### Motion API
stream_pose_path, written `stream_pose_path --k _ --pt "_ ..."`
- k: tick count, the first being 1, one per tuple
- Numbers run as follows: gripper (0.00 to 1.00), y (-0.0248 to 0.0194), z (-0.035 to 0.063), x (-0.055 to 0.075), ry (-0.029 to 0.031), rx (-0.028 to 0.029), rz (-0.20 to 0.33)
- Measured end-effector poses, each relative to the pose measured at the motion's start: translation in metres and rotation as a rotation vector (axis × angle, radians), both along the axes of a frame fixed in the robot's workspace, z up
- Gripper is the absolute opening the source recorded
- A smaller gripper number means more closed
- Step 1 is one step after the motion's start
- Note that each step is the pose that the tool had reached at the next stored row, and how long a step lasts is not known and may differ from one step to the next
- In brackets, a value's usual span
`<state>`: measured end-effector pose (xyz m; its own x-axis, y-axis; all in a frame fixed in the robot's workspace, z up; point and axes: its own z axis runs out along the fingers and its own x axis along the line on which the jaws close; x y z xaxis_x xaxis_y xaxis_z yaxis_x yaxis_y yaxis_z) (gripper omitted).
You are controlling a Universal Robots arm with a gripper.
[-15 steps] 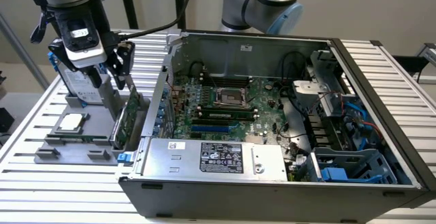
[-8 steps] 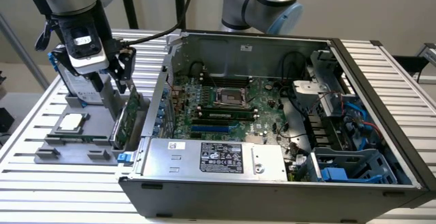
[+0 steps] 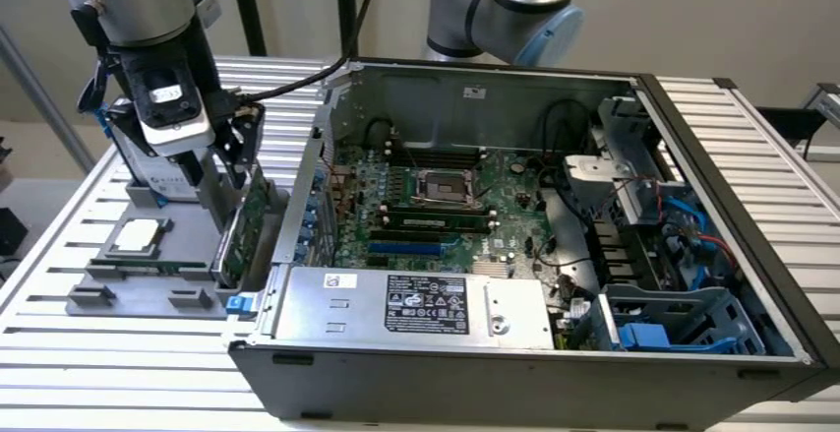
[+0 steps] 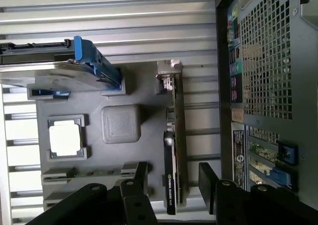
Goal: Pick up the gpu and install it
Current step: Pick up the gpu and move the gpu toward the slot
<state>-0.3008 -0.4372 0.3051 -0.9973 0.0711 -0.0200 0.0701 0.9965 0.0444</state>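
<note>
The gpu (image 4: pixel 175 150) stands on its long edge in a slot of the grey parts holder (image 4: pixel 89 185), black face to one side and its silver end bracket (image 4: pixel 168 73) at the far end. My gripper (image 4: pixel 175 183) hangs over the card's near end, open, one finger (image 4: pixel 141 178) on each side with a small gap to the card. In the exterior view the gripper (image 3: pixel 223 171) is low over the gpu (image 3: pixel 250 225), at the left of the open computer case (image 3: pixel 683 107), close to its side wall.
The holder (image 3: pixel 132 299) also carries a silver hard drive in a blue frame (image 4: pixel 74 71), a square processor chip (image 4: pixel 64 138) and a grey block (image 4: pixel 120 123). Inside the case lie the motherboard (image 3: pixel 447 206), a blue slot (image 3: pixel 407 250) and the power supply (image 3: pixel 407 304). Part of a second robot arm (image 3: pixel 506 9) stands behind.
</note>
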Motion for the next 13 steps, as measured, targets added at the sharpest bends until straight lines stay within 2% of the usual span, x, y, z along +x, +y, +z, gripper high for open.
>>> stream_pose_path --k 4,7,10,13 --pt "0.54 0.0 -0.0074 0.0 -0.0026 -0.0003 0.0" --pt "0.54 0.0002 -0.0128 -0.002 -0.0079 -0.0011 0.0" --pt "0.54 0.0005 -0.0176 -0.005 -0.0182 -0.0029 0.0" --pt "0.54 0.0006 -0.0218 -0.008 -0.0335 -0.0047 -0.001"
